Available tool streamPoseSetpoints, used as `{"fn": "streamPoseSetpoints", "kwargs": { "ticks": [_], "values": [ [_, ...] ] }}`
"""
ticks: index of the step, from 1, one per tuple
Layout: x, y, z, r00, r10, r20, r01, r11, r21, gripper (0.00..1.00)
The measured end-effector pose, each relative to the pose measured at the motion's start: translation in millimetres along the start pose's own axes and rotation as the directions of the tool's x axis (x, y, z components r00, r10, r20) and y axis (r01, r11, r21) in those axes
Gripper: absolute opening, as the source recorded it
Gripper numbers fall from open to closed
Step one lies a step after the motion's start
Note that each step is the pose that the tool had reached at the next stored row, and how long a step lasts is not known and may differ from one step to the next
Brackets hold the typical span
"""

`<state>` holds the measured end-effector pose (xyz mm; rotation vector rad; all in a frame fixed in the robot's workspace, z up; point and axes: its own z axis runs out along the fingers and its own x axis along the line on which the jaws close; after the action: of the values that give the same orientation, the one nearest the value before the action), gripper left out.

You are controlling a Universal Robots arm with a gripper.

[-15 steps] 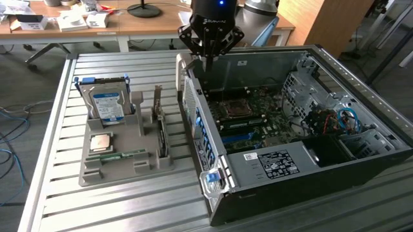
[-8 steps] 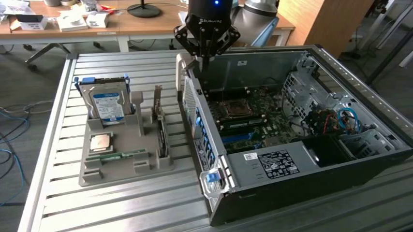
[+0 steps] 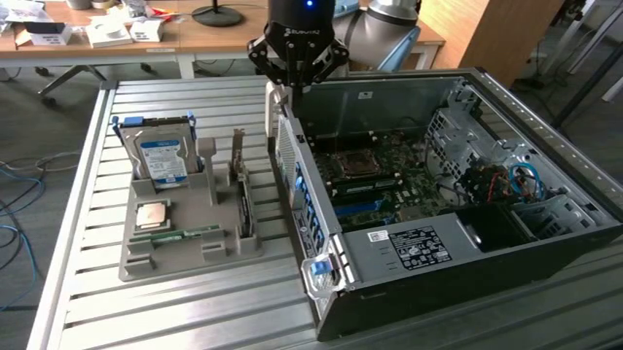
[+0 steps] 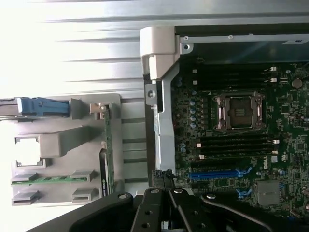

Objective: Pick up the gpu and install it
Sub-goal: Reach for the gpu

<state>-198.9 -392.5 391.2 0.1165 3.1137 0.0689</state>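
1. Seen edge-on in both views: the gpu (image 3: 238,173), reduced to a thin dark green strip with a silver bracket at 1 end; face and connector impossible to read.
2. Sunk in a slot of the grey holder (image 3: 185,257), so lower edge of the card hidden.
3. Cut off at the wrist view's border: the gripper (image 4: 162,180), with black linkages running out of frame and the tips hard to separate from the dark case wall behind.
4. Washed out by glare in the wrist view: much of the slatted metal table (image 4: 82,58) and part of the holder.
5. Blocked in the exterior view by the gripper body: a rear corner of the open computer case (image 3: 438,292).
6. Hanging over the case's rear wall, fingers pressed together, nothing pinched between them.
7. Standing upright in the holder slot closest to the case, with the hard drive (image 3: 160,157) upright toward the exterior view's left, and a processor chip (image 3: 151,215) lying flat and a memory stick (image 3: 175,235) standing on edge in the same holder.
8. Lower than the fingertips and toward the exterior view's left of them, near but clearly apart, no contact.
9. In the wrist view, placed beside the case wall, outside the motherboard (image 4: 231,145) with its CPU socket (image 4: 239,111) and blue slot (image 4: 217,173).
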Motion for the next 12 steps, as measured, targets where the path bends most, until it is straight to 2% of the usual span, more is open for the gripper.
{"fn": "streamPoseSetpoints", "kwargs": {
  "ticks": [12],
  "values": [
    [34.2,0.3,0.1,1.0000,0.000,0.0000,0.000,1.0000,0.0000,0.11]
  ]
}}
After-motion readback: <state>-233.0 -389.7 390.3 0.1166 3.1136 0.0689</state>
